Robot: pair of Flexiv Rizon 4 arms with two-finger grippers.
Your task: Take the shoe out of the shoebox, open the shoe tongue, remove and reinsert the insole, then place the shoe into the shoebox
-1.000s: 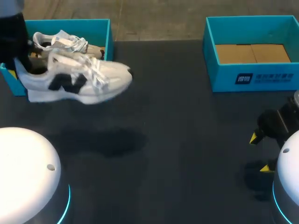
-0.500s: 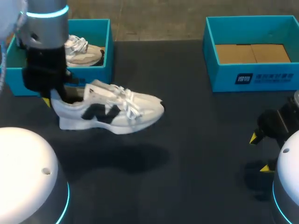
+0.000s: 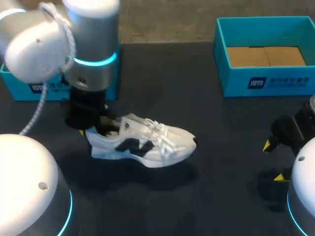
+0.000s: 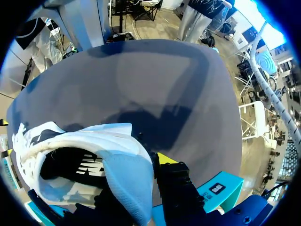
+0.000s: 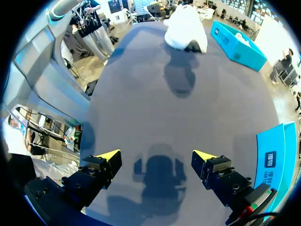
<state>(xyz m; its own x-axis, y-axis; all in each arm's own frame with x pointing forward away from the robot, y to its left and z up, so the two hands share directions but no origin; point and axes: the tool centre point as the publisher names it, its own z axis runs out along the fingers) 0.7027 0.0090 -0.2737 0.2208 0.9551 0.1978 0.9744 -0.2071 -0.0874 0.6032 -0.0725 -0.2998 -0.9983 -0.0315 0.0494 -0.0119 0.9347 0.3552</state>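
Observation:
A white sneaker [image 3: 142, 142] with a black side logo and white laces lies level, low over the dark table, left of the middle, toe to the right. My left gripper [image 3: 91, 129] is shut on its heel collar, coming down from above. In the left wrist view the heel [image 4: 127, 174] fills the space beside the one yellow fingertip [image 4: 164, 157] that shows; the other finger is hidden inside the shoe. Whether the sole touches the table I cannot tell. My right gripper [image 5: 156, 155] stands open over bare table at the right edge [image 3: 273, 160], far from the sneaker [image 5: 186, 30].
A blue shoebox [image 3: 34, 88] stands at the back left, mostly hidden behind my left arm. A second blue box [image 3: 266, 78] with brown cardboard inside stands at the back right. Dark table [image 3: 211, 147] lies between the sneaker and my right gripper.
My left arm has carried the sneaker out from over the left shoebox, rightward, toward the front and lower. The right arm has kept still.

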